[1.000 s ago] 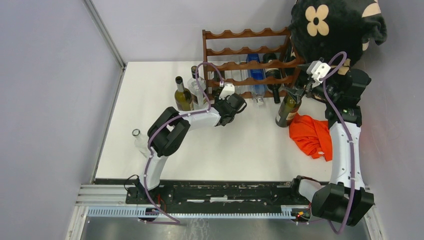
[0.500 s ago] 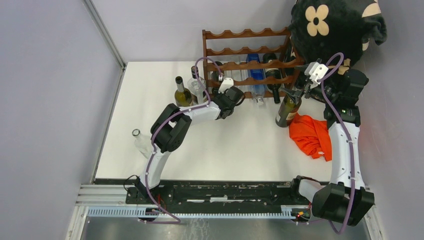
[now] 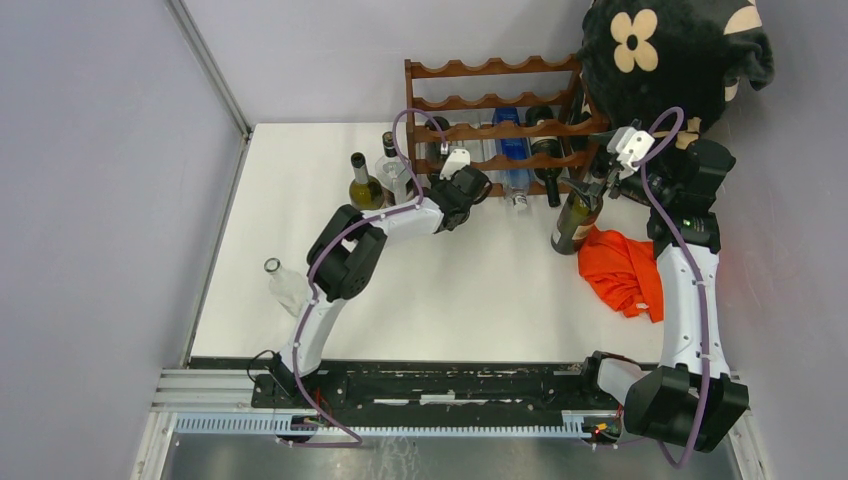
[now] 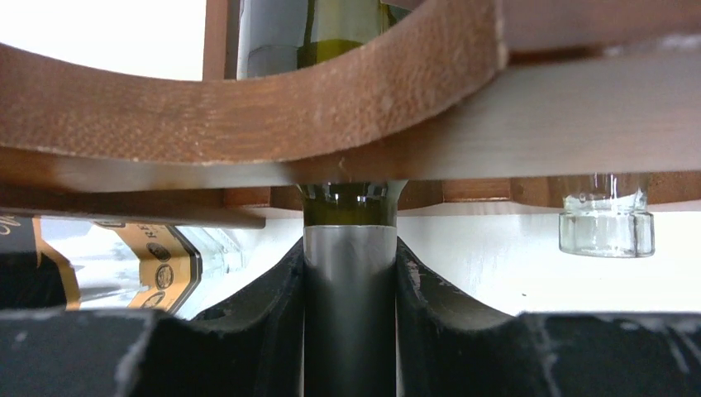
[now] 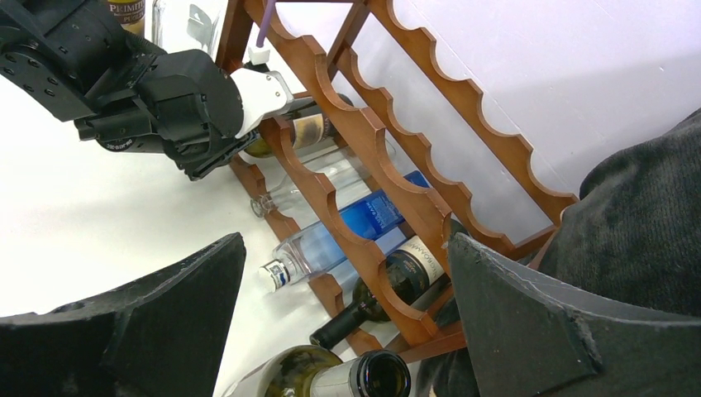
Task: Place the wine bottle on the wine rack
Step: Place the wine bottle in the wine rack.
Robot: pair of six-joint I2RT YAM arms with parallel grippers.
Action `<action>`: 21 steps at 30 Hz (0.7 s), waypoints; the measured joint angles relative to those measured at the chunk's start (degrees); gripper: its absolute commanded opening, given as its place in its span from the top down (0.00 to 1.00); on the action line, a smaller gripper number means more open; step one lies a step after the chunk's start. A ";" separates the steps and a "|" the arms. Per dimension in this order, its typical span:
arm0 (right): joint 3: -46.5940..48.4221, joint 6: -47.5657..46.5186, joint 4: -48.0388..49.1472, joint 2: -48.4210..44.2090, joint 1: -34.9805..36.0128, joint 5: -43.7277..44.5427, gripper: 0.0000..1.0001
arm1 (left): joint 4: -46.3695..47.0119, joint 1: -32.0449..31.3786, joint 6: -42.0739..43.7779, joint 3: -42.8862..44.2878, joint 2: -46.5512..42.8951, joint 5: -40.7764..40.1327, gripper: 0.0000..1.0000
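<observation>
The reddish-brown wine rack (image 3: 490, 70) stands at the back of the table and also shows in the right wrist view (image 5: 364, 132). My left gripper (image 3: 462, 185) is shut on the neck of a green wine bottle (image 4: 349, 273). The bottle lies flat with its body through a lower-left slot under a scalloped rail (image 4: 248, 116); its label shows in the right wrist view (image 5: 307, 131). My right gripper (image 3: 600, 180) is open and empty just above a second, upright green bottle (image 3: 575, 222), whose mouth (image 5: 380, 374) is below the fingers (image 5: 190, 306).
Two upright bottles (image 3: 366, 190) (image 3: 392, 165) stand left of the rack. A clear bottle (image 3: 283, 282) stands at the table's left edge. A blue bottle (image 3: 515, 150) and a dark bottle (image 3: 548, 180) lie in the rack. An orange cloth (image 3: 625, 270) and a black flowered cushion (image 3: 680, 50) are at the right.
My left gripper has moved toward the rack with the bottle, sliding it further into the slot. My right gripper has hardly moved.
</observation>
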 measured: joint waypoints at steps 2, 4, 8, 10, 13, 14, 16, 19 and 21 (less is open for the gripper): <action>-0.07 -0.24 -0.13 0.00 0.00 0.00 0.02 | 0.28 0.11 0.09 0.37 0.31 -0.07 0.98; -0.17 -0.33 -0.26 0.00 0.00 0.00 0.02 | 0.31 0.22 0.46 0.37 0.33 0.02 0.98; -0.48 -0.90 -0.68 0.00 0.00 0.02 0.02 | 0.33 0.46 1.49 0.63 0.33 -0.04 0.98; -0.59 -1.11 -0.81 0.00 0.00 0.02 0.02 | 0.42 0.50 2.32 0.72 0.33 -0.13 0.98; -0.61 -1.36 -0.85 0.00 0.00 0.02 0.02 | 0.90 0.61 3.04 1.27 0.68 -0.39 0.98; -0.61 -1.36 -0.85 0.00 0.00 0.02 0.02 | 1.18 0.66 3.13 1.53 0.94 -0.50 0.98; -0.61 -1.51 -0.87 0.00 0.00 0.02 0.02 | 1.60 0.79 3.41 2.08 1.40 -0.70 0.98; -0.61 -1.75 -0.98 0.00 0.00 0.07 0.02 | 1.53 0.79 3.43 2.29 1.64 -0.85 0.98; -0.61 -1.86 -1.11 0.00 0.00 0.26 0.02 | 1.51 0.83 3.43 2.62 1.95 -1.03 0.98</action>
